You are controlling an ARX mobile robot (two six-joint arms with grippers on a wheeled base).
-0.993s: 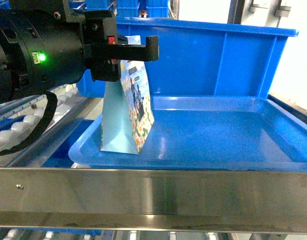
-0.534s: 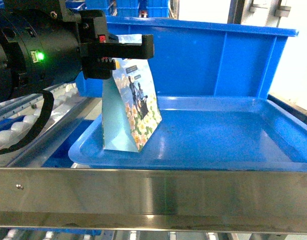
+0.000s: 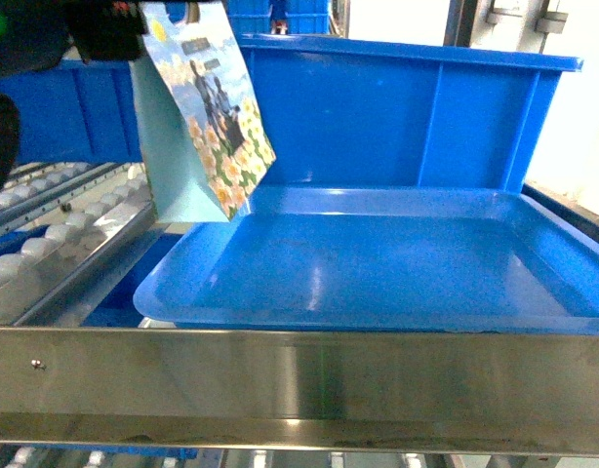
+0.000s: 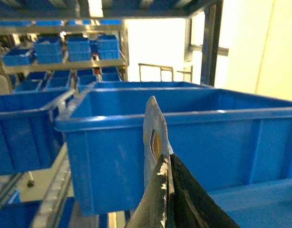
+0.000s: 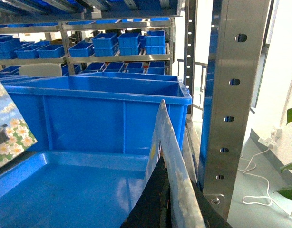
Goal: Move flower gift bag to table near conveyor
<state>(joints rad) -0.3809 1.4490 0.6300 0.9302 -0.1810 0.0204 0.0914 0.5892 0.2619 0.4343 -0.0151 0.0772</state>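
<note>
The flower gift bag point(image 3: 197, 112) hangs tilted in the air above the left end of the blue tray point(image 3: 280, 314), clear of it. It is pale teal with printed flowers. My left gripper point(image 3: 124, 18) holds it at the top edge of the head view, mostly cut off. In the left wrist view this gripper point(image 4: 168, 167) is shut on the bag's top edge point(image 4: 153, 128). The bag's flowered corner point(image 5: 8, 130) also shows in the right wrist view. My right gripper point(image 5: 167, 190) is empty. The conveyor rollers point(image 3: 56, 244) run at the left. The table is out of view.
A tall blue bin point(image 3: 407, 107) stands behind the tray. A shiny steel rail point(image 3: 299, 375) crosses the front. A perforated steel upright point(image 5: 236, 95) stands right of the right gripper. Shelves of blue bins point(image 4: 65, 52) fill the background.
The left gripper has risen and moved left, lifting the flower gift bag off the blue tray. The arm has mostly left the head view.
</note>
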